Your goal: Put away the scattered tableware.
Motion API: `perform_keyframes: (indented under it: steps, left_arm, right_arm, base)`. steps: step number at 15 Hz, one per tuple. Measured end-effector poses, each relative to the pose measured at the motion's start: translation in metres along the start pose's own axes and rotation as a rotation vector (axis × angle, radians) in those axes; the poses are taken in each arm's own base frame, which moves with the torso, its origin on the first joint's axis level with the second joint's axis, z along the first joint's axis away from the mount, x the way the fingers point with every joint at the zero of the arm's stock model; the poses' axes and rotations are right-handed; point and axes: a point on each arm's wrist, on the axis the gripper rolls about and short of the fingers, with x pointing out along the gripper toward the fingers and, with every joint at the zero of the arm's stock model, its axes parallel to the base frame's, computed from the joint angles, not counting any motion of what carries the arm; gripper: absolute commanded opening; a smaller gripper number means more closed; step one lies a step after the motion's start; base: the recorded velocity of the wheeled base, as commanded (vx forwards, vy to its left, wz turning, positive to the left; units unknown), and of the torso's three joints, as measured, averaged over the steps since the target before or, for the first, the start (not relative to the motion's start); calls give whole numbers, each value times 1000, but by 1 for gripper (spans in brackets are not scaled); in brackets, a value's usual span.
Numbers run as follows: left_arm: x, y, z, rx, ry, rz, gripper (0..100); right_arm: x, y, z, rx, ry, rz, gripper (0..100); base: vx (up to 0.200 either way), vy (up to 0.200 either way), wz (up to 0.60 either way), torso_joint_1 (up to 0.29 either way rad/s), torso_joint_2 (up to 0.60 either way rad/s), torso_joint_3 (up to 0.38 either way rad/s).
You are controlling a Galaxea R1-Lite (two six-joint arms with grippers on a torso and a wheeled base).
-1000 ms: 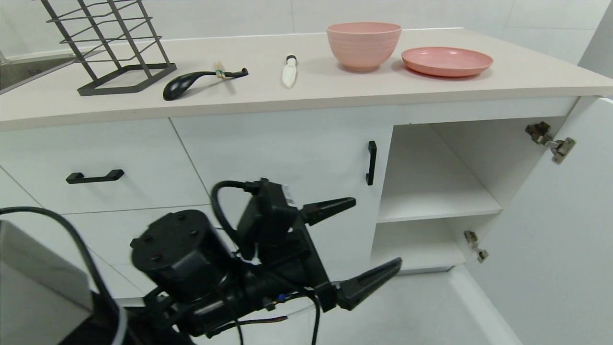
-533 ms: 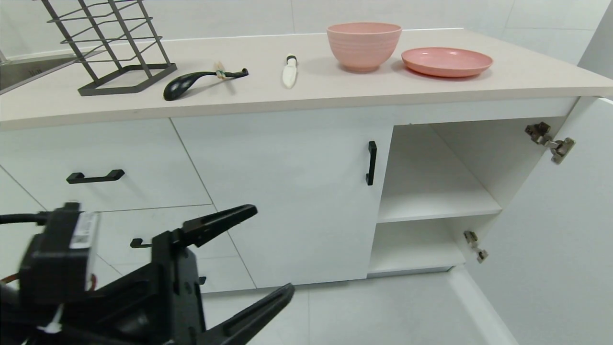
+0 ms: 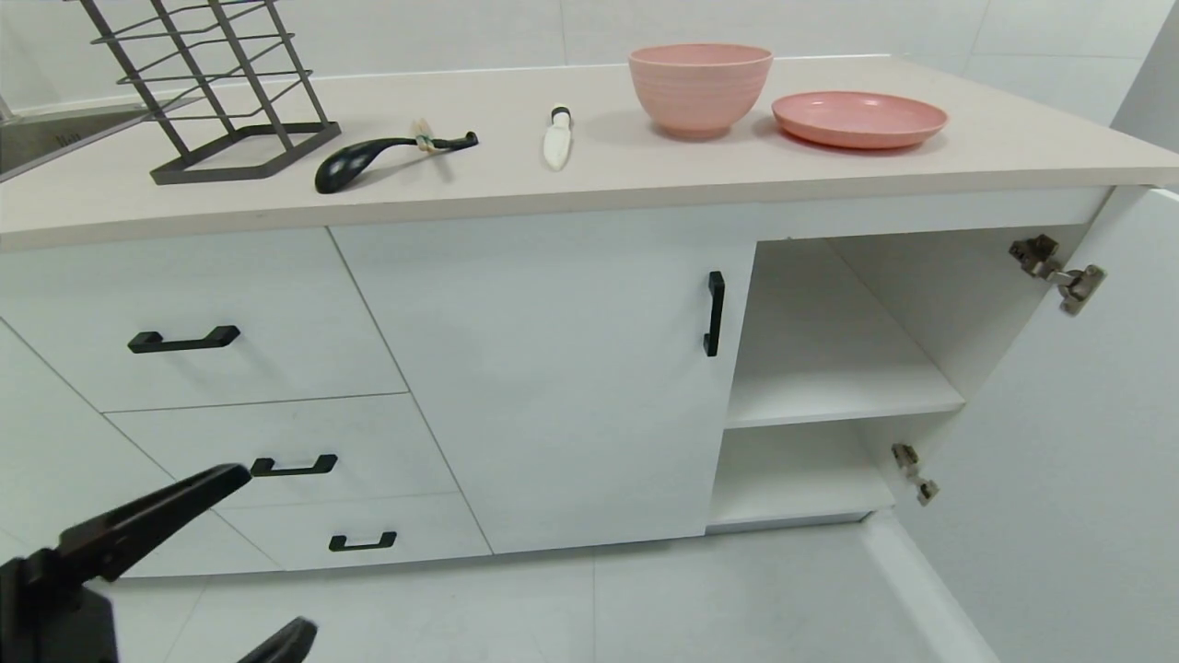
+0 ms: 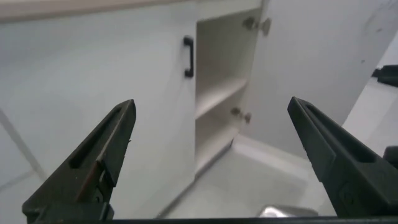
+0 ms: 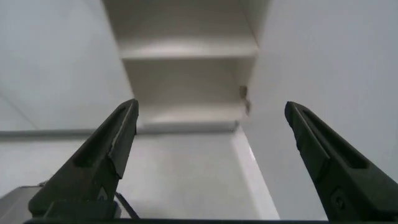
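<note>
Both spread and empty, left claw (image 3: 281, 550) and right claw (image 5: 211, 104) are hanging low; bowl (image 3: 700, 87) and plate (image 3: 859, 118) are sitting overhead at the worktop's (image 3: 645, 175) right end.

**Tableware along the countertop (image 3: 645, 180), open cupboard (image 3: 930, 295) below**

On it, left to right, lie the rack (image 3: 226, 92), spoon (image 3: 355, 158), knife (image 3: 555, 140), bowl (image 3: 700, 87) and plate (image 3: 858, 118), with bowl and plate just beside each other and the sink (image 3: 55, 133) left of the rack. Underneath, drawers (image 3: 267, 304) are stacked at the left, a closed door (image 3: 571, 368) stands in the middle, and the cupboard with its shelf (image 3: 829, 391) is at the right
</note>
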Motion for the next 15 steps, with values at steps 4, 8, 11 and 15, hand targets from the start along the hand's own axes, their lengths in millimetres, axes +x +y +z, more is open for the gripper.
perform_keyframes:
  steps: [4, 8, 11, 15]
  left_arm:
    - [-62, -23, -29, -40, 145, 128, 100]
    - [-94, -36, -65, -36, 299, 413, 100]
    - [-98, -39, -65, 74, 258, 617, 100]
    - [-104, -42, -70, 113, 250, 734, 100]
  right_arm:
    - [0, -2, -1, 68, 5, -80, 100]
    - [0, -2, -1, 88, 10, -93, 100]
    - [0, -2, -1, 94, 19, -95, 100]
    - [3, -1, 0, 95, 55, -135, 100]
  base:
    - [0, 0, 0, 0, 0, 0]
    - [0, 0, 0, 0, 0, 0]
    - [0, 0, 0, 0, 0, 0]
    - [0, 0, 0, 0, 0, 0]
